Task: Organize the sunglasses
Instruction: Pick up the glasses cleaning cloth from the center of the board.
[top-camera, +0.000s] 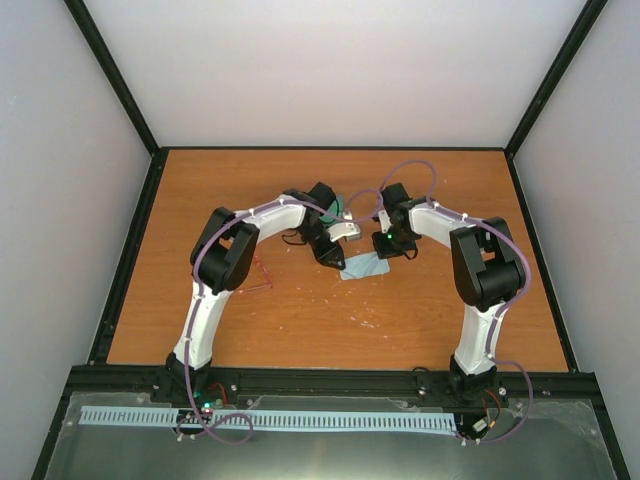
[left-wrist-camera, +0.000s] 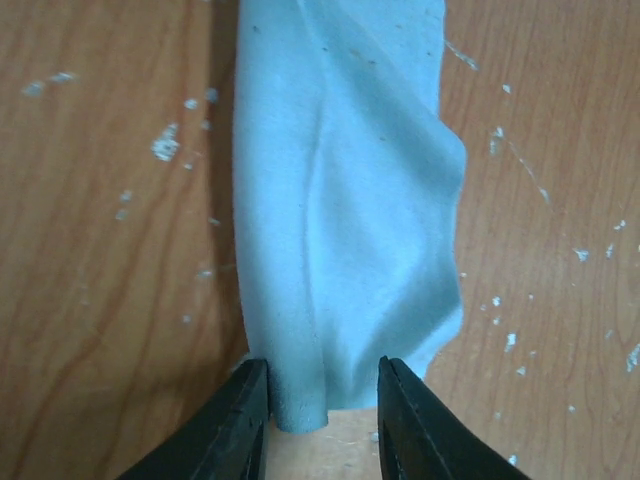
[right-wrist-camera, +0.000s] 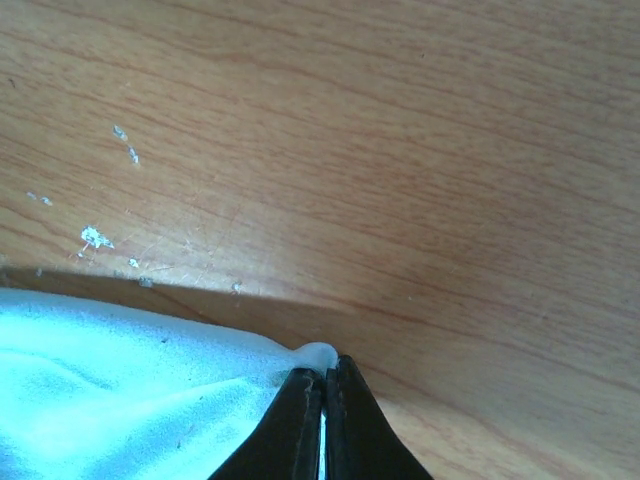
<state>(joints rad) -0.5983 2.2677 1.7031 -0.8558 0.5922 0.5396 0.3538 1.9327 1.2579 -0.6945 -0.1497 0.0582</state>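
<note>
We've got the right gripper pinched shut on the cloth corner, left gripper part-open astride its fold. The sunglasses lie on the counter leftward, by our left arm, so nearer that one; axis unclear.

1. An orange-brown wooden table forms the floor of the enclosure. Small white flecks dot its grain.
2. Plain pale walls close it in on three sides: the back wall, the left wall and the right wall.
3. Black frame struts run up the two back corners.
4. A black rail crosses the near edge. In front of it, a white slotted strip lies on a grey metal shelf.
5. The light is soft and even.
</note>
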